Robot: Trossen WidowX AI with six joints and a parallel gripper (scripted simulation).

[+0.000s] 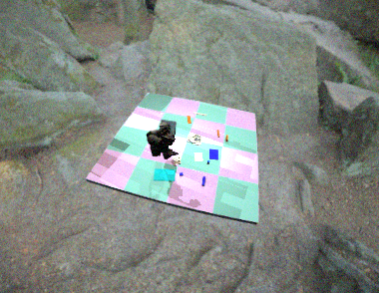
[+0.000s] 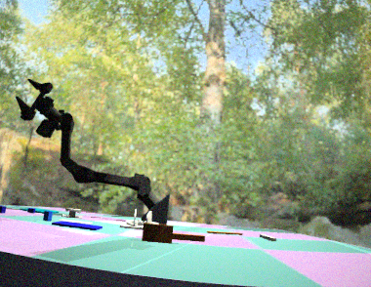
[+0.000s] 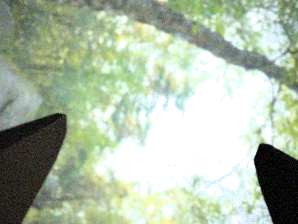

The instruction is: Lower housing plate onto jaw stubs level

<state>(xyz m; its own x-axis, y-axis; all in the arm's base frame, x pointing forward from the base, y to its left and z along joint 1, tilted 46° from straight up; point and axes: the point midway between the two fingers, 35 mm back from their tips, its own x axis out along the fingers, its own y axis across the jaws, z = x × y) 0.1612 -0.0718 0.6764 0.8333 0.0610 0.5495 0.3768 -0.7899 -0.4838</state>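
A low cream piece (image 1: 177,160) (image 2: 72,213) stands on the checkered board, with a wide flat top over a narrower lower part in the exterior view. A second cream item (image 1: 194,140) is roundish with dark gaps; the exterior view shows a flat base with a thin upright part. The views are too small to tell the housing plate, jaws, pins and stubs apart, or whether the plate sits level. My gripper (image 2: 23,89) (image 3: 164,138) is open and empty, high above the board and apart from both cream items.
A blue slab (image 1: 213,154) (image 2: 77,225), a white square (image 1: 198,156), a teal rectangle (image 1: 165,174) and small blue blocks (image 1: 203,180) (image 2: 48,215) lie around the cream items. Orange pieces (image 1: 189,120) (image 2: 157,233) lie farther off. The wrist view shows only trees, sky and rock behind the fingers.
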